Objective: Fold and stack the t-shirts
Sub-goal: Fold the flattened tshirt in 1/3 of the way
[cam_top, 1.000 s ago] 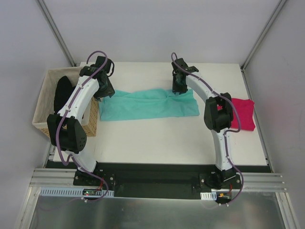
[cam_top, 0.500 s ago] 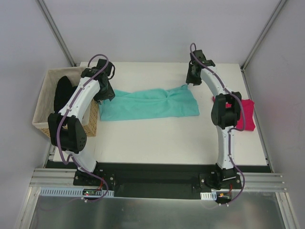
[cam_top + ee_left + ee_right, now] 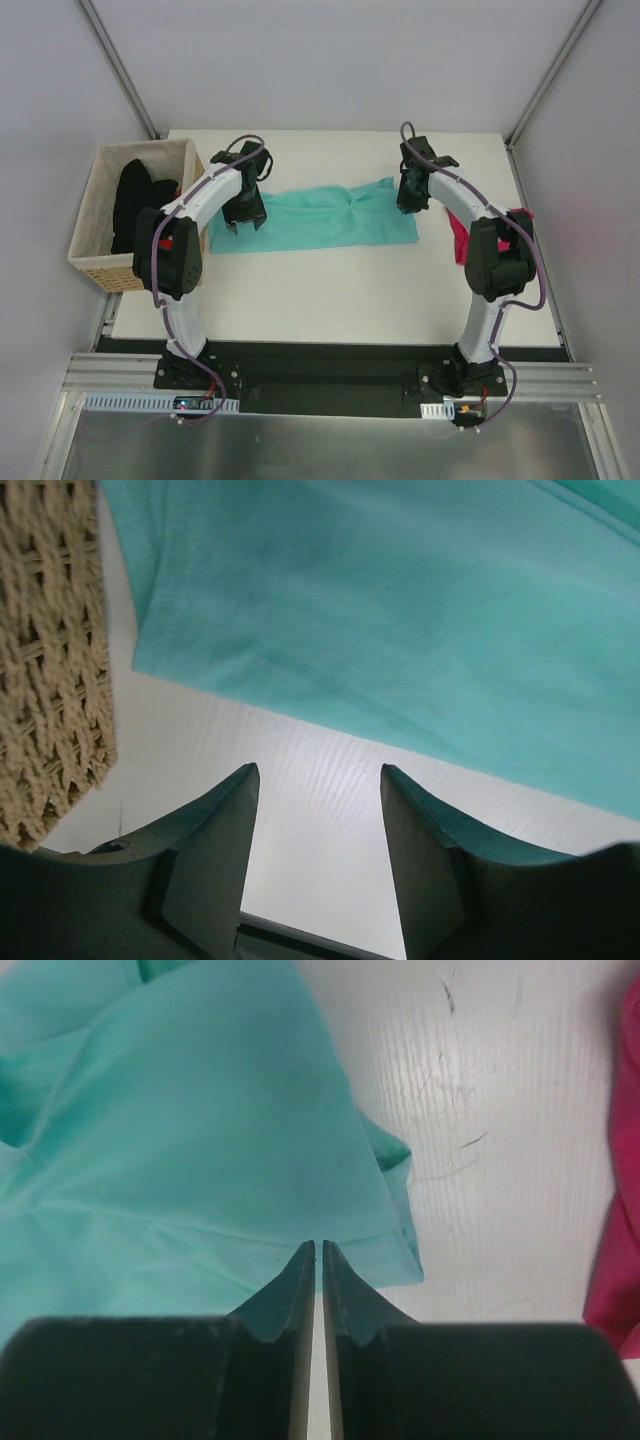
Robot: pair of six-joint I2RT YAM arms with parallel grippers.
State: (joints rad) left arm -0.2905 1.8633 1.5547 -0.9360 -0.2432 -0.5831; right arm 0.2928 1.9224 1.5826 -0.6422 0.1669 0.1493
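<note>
Two grippers, both working at the teal t-shirt [image 3: 320, 220].

Right gripper [image 3: 318, 1248]: clenched down to a hairline slit. Its tips are at the teal t-shirt's hem at its right end, just inside a corner where the edge is doubled over. In the wrist view no cloth is actually pinched, but I can't tell whether the tips are resting on top or held just above. In the top view it is over that same right end [image 3: 405, 200].

Left gripper [image 3: 318, 775]: released, fingers well apart, with only bare table [image 3: 190, 725] between them. It hangs at the teal t-shirt's left end. In the wrist view the hem runs just beyond the tips, and there's no contact with cloth that I can see.

Teal t-shirt: lying on the table as a long strip running left to right, mostly flat, with a few creases bunched around its middle.

Woven basket [image 3: 100, 265]: just beside the teal t-shirt's left end, and its wall fills the left edge of the left wrist view. Black t-shirts [image 3: 130, 200] are heaped inside it.

Pink t-shirt [image 3: 615, 1210]: on the table past the teal t-shirt's right end, apart from it with bare table between them. In the top view the right arm covers most of it, so I can't tell how it is folded.
</note>
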